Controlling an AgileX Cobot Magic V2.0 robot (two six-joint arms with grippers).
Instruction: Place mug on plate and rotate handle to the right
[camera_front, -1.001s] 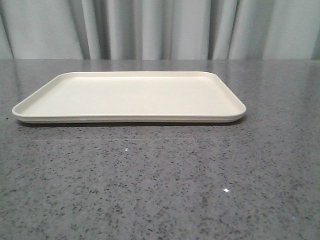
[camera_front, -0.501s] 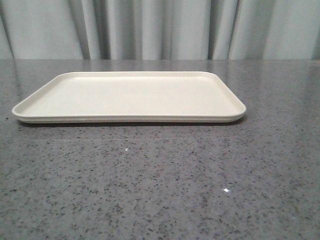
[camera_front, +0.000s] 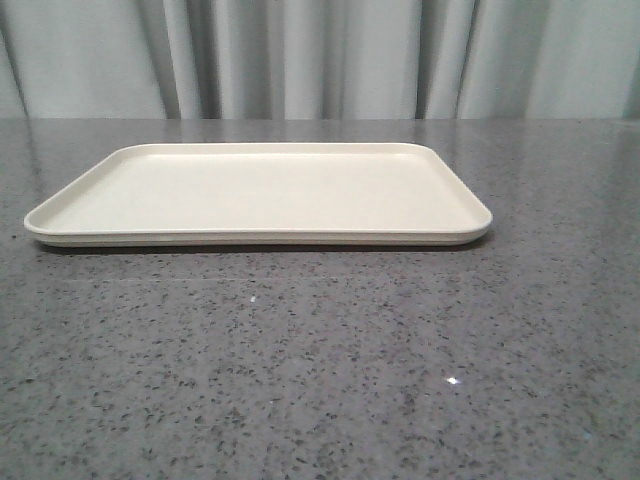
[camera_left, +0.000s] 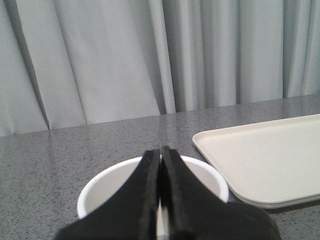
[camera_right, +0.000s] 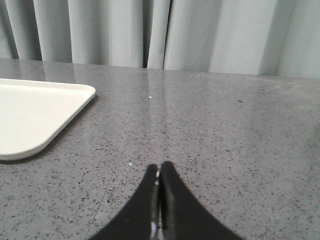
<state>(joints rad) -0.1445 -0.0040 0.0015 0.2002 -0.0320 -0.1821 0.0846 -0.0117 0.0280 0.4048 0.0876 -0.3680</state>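
Left wrist view shows my left gripper (camera_left: 160, 152) pressed together just above the white mug (camera_left: 95, 187), which stands beside the cream plate (camera_left: 260, 155) on the grey table (camera_front: 320, 370); its handle is hidden. My right gripper (camera_right: 159, 170) is closed too, holding nothing

Cream rectangular plate (camera_front: 258, 192) with rounded corners and low rim, lying flat on the grey speckled desk (camera_front: 320, 380), nothing on it, white mug (camera_left: 150, 187) upright with open mouth, off the plate, just beside its corner
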